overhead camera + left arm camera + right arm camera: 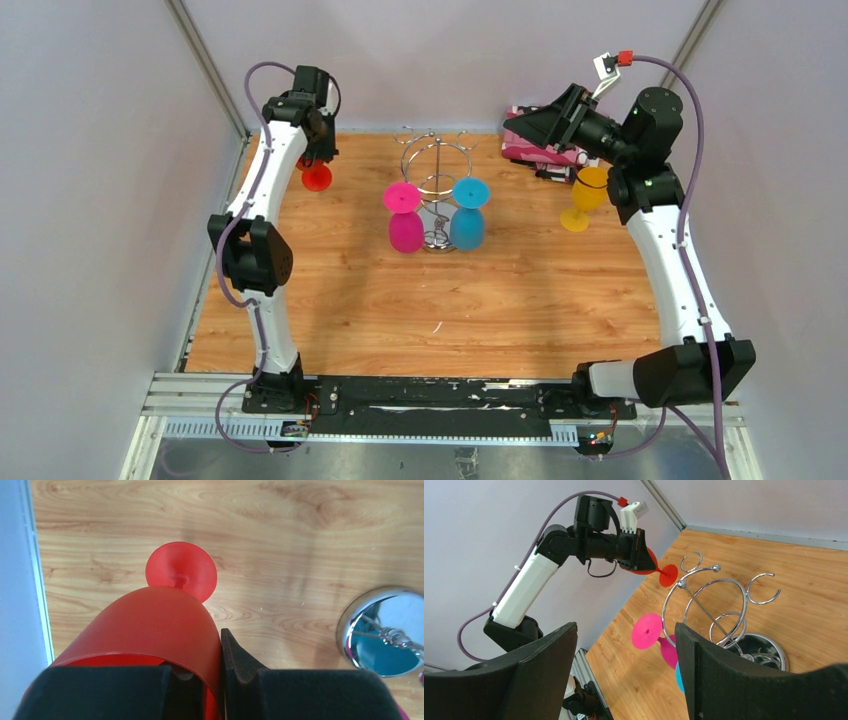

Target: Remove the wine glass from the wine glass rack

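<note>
The chrome wine glass rack [437, 190] stands mid-table at the back. A pink glass [404, 215] and a blue glass [468, 215] hang upside down from it. My left gripper [315, 155] is left of the rack, above the table's back left. It is shut on the rim of a red wine glass [150, 630], one finger inside the bowl and one outside, foot [181, 572] pointing away. My right gripper [624, 650] is open and empty, high at the back right, facing the rack [714, 605] and the pink glass [647, 631].
A yellow glass [585, 197] stands on the table beside the right arm. A pink patterned box [530, 148] lies at the back right under the right gripper. The rack's mirror base [385, 630] shows right of my left gripper. Grey walls enclose the table.
</note>
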`<state>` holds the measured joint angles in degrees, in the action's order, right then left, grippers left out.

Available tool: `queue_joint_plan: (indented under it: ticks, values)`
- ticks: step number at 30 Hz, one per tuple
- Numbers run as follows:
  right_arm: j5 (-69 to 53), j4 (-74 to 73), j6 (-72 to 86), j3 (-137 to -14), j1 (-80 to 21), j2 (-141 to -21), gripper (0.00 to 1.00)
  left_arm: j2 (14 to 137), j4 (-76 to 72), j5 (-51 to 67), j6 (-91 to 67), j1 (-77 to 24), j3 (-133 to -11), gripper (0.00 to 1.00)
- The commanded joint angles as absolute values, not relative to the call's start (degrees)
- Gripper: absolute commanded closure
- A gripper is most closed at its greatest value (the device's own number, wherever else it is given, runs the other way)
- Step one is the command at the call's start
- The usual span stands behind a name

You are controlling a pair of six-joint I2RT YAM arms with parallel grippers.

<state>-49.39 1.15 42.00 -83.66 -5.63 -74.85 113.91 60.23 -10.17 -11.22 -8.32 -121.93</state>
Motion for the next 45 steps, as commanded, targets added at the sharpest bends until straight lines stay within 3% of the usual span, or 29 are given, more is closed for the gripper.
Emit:
queue_joint_plan:
  ticks: [1, 16, 45]
  values:
    - [-48.9, 1.0, 41.1, -82.8, -4.3, -74.7, 0.24, 115.8, 63.4, -7.2, -6.5, -7.6, -123.5, 1.00]
    - [-48.4, 1.0, 40.7, -81.2, -3.3, -74.7, 0.22, 123.6, 63.1, 2.4, -6.1, -6.4, -127.3, 1.00]
    - [-49.3, 3.8, 42.3, -78.8, -2.9, -76.0, 0.22, 128.0, 60.7, 1.7, -7.4, -6.4, -121.7, 1.00]
